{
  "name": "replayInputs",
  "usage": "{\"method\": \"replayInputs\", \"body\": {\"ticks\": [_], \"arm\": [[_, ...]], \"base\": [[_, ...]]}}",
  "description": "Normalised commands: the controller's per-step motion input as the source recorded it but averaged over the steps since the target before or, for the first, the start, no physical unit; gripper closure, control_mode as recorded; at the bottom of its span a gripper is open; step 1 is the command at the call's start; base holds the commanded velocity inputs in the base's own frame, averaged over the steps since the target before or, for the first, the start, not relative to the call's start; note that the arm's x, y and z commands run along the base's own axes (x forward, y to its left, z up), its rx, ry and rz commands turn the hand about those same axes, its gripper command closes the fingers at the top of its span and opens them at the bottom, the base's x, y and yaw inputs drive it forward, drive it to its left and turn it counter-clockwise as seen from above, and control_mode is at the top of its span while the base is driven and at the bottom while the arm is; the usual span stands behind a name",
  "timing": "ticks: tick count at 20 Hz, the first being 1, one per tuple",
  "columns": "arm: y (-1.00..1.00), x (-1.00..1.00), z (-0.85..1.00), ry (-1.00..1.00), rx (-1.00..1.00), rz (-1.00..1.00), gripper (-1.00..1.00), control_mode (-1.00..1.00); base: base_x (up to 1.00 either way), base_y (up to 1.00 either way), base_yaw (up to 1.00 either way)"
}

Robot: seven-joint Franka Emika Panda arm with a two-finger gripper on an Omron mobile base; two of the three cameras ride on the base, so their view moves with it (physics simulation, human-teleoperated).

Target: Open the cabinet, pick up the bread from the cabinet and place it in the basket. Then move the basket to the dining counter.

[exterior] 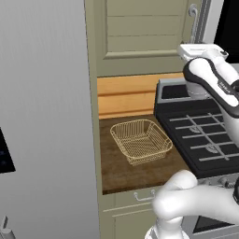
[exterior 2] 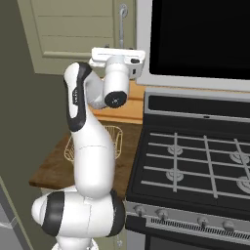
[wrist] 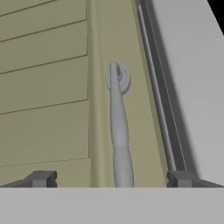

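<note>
1. The cabinet (exterior: 140, 35), an olive-green wall unit with a recessed-panel door, hangs above the short wood worktop (exterior: 121, 172); the door is shut.
2. Its handle (wrist: 119, 131), a curved silver bar, runs lengthwise up the door's edge nearest the stove (exterior 2: 195, 166), its long axis vertical in the base views.
3. The gripper (wrist: 111, 178) faces the door, fingertips (wrist: 40, 178) spread wide, the handle's lower part between them and untouched.
4. The basket (exterior: 141, 140), square tan-gold wire mesh, sits on the worktop beside the stove; the right base view shows it partly hidden behind the arm.
5. The handle's lower end is cut off in the hand view.
</note>
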Motion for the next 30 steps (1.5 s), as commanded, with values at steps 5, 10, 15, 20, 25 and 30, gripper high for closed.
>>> {"method": "replayInputs", "body": {"ticks": [5,10,15,20,25,30], "arm": [[-0.03,0.26,0.15,0.0,0.0,0.0,-1.0,-1.0],[-0.08,0.27,0.22,0.0,0.0,0.0,-1.0,-1.0],[-0.07,0.21,0.12,0.01,0.0,0.0,-1.0,-1.0],[0.0,0.0,0.0,0.0,0.0,0.0,1.0,-1.0],[0.0,0.0,0.0,0.0,0.0,0.0,1.0,-1.0],[0.0,0.0,0.0,0.0,0.0,0.0,1.0,-1.0]], "base": [[0.0,0.0,0.0],[0.0,0.0,0.0],[0.0,0.0,0.0],[0.0,0.0,0.0],[0.0,0.0,0.0],[0.0,0.0,0.0]]}}
